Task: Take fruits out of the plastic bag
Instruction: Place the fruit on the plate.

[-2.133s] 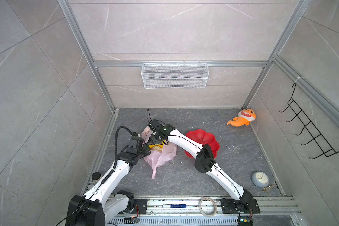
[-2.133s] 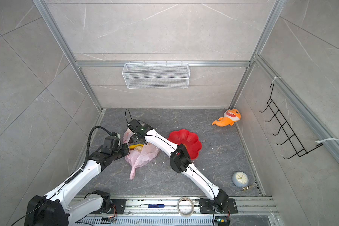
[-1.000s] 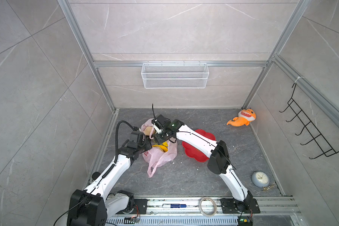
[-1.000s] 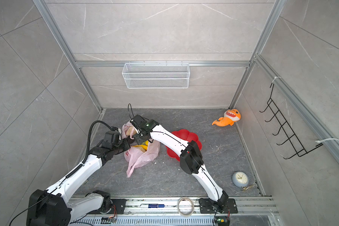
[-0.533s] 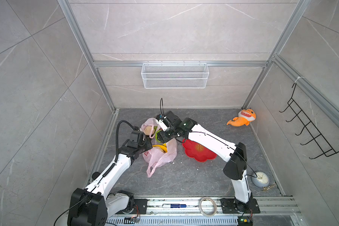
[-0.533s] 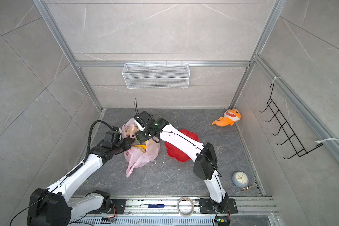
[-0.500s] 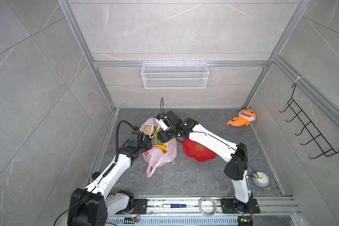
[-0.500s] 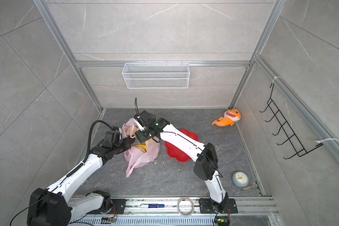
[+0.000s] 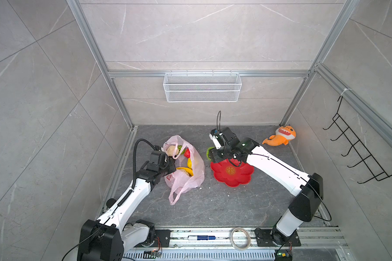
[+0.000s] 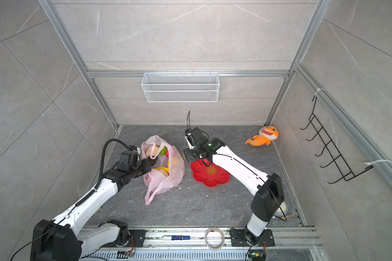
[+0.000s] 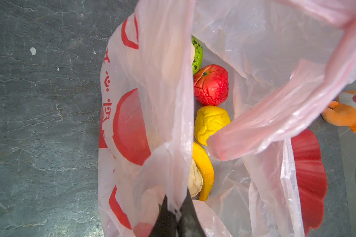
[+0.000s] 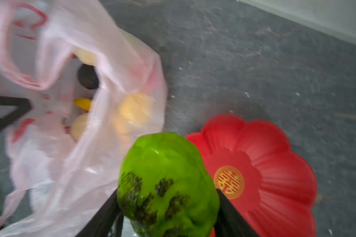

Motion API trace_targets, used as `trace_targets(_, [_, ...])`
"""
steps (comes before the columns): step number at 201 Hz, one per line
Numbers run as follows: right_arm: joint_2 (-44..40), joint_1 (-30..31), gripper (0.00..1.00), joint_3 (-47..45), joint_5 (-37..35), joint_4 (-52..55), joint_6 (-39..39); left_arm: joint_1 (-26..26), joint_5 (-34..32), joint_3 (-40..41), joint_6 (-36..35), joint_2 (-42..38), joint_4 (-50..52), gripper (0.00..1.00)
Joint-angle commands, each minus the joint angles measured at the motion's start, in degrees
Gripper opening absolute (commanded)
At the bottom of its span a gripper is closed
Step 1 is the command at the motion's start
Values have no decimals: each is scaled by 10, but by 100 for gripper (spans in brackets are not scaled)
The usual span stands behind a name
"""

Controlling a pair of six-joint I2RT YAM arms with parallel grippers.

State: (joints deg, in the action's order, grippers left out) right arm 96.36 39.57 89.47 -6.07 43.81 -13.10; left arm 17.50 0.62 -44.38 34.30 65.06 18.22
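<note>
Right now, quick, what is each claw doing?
Left claw: closed, pinching the rim of the plastic bag.
Right claw: closed on a bumpy green fruit, outside the bag.

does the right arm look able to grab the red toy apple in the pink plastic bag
Likely not yet: the right gripper is shut on a bumpy green toy fruit. Otherwise the way looks free: the left gripper holds the bag open and the apple lies uncovered.
</note>
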Motion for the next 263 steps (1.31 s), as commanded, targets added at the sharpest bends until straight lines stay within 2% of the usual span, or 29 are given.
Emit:
trace_targets(1, [-10,-23,22,-57,-31,-29,-23,1,12,-10,-9,-11,-4,1])
trace_targets(44, [37,-50,22,-103,-41,-65,-39,2,10,-14,-10,-8,1,1])
trace_targets(113, [111,-65,24,-118,-30,-102,-52,2,5,-13,-10,-12,11,1])
trace_targets(166, [132,-70,29,-127,-20,-114,-59,1,4,-11,-9,-11,12,1])
trace_targets(188, [138,-70,34,-128,-19,-113,-60,2,3,-11,-9,-10,11,1])
trace_targets(263, [123,-71,61,-126,-22,-104,-59,2,3,-10,-8,-12,9,1])
